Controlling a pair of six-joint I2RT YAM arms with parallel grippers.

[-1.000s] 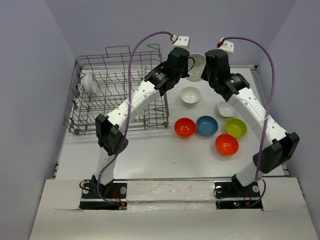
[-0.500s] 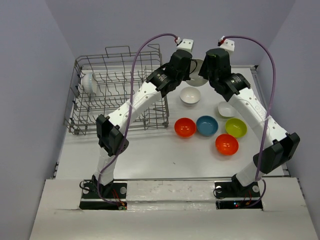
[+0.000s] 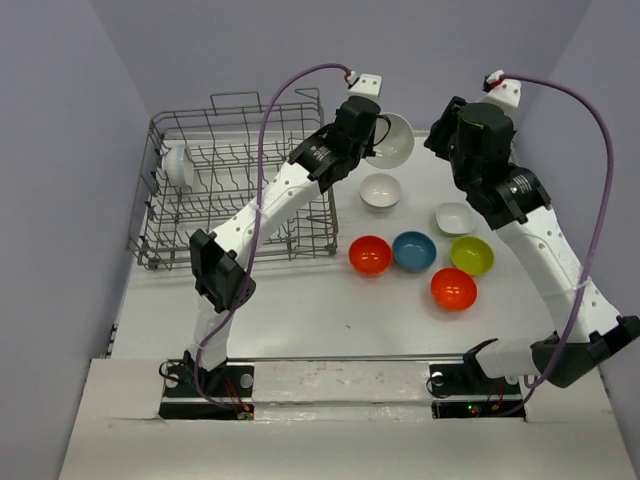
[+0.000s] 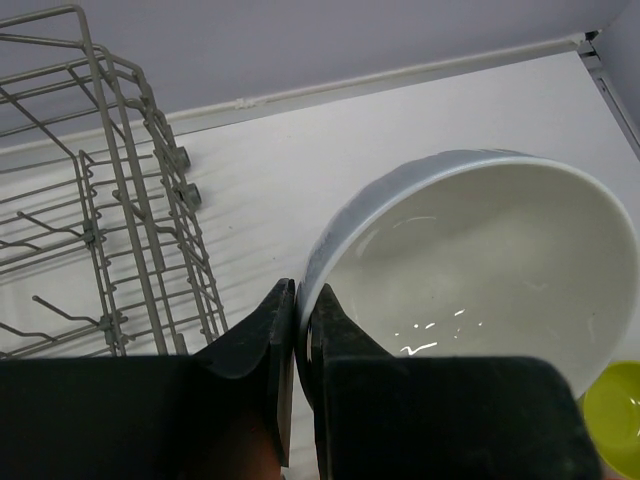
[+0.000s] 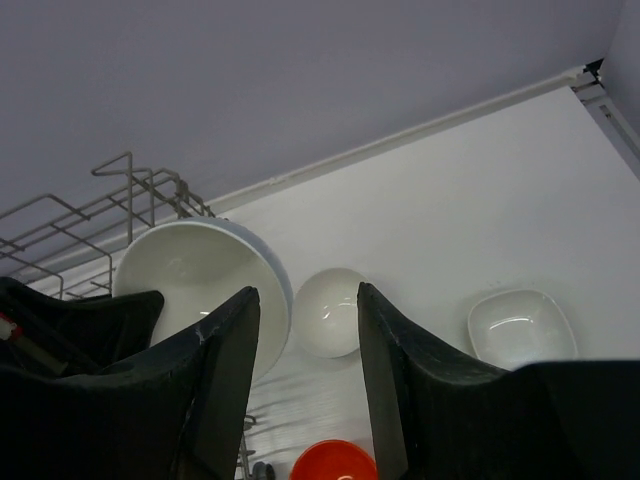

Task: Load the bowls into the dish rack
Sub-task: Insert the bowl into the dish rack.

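My left gripper [image 4: 303,290] is shut on the rim of a white bowl [image 3: 392,140], which hangs tilted above the table just right of the dish rack [image 3: 240,116]. My right gripper [image 5: 305,290] is open with nothing between its fingers, apart from that bowl [image 5: 195,280] and to its right. Another white bowl [image 3: 380,190] rests on the table below. Orange-red [image 3: 370,254], blue [image 3: 414,251], yellow-green [image 3: 472,255] and a second orange-red bowl [image 3: 453,288] sit nearer. A white bowl [image 3: 178,165] stands in the rack's left end.
A squarish white dish [image 3: 455,217] lies at the right, under the right arm. The rack's right wall [image 4: 110,200] is close to the left of the held bowl. Purple walls close in the table at the back and sides.
My right gripper opened and drew back to the right. The left gripper kept the bowl and stayed by the rack.
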